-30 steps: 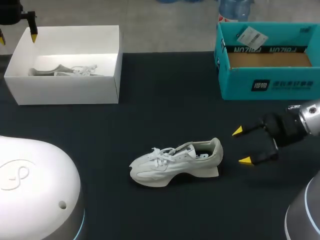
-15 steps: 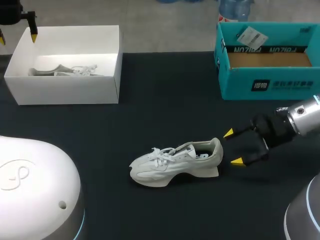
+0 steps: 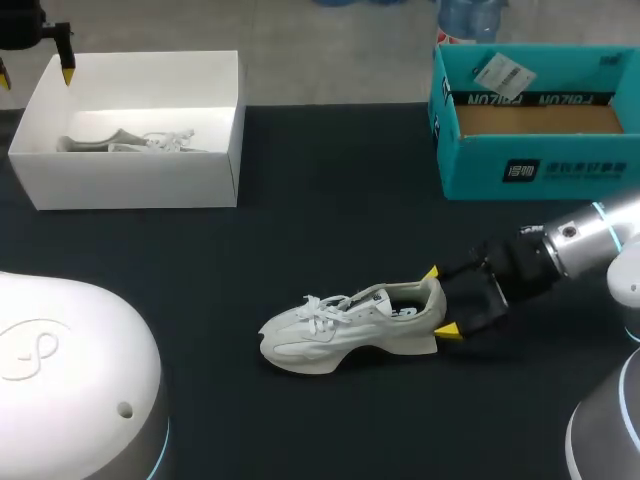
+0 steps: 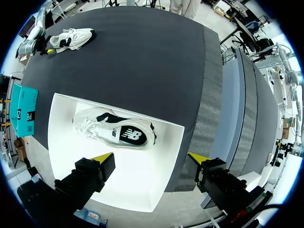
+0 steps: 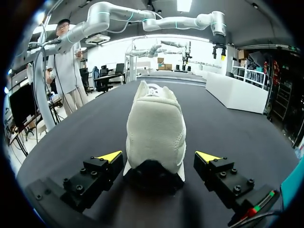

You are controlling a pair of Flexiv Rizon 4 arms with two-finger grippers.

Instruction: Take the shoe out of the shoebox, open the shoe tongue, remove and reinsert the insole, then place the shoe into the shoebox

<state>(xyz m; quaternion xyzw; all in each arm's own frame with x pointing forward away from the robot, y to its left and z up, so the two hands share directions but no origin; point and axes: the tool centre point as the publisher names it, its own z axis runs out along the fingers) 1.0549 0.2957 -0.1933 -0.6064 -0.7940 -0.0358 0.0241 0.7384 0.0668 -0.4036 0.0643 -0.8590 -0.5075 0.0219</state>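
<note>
Straddling the heel of the shoe (image 3: 350, 325), the right pincer (image 5: 159, 156) stands wide open, a gap beside each yellow tip; from its wrist the heel hides the toe. The shoe sits on the dark desk (image 3: 330, 200), outside the white shoebox (image 3: 130, 185). The left pincer (image 4: 151, 157), spread wide and empty, hangs over that box, whose wall half hides a second shoe (image 3: 130, 140) in the head view.

Off-white sneaker (image 3: 350, 325) with a pale sole and chunky heel stands upright mid-table, out of the box, toe toward the left arm's side, heel toward the right, laces loose on top. White shoebox (image 3: 130, 185) sits open at the far left corner. A second sneaker (image 3: 130, 141) lies on its side inside it.
</note>
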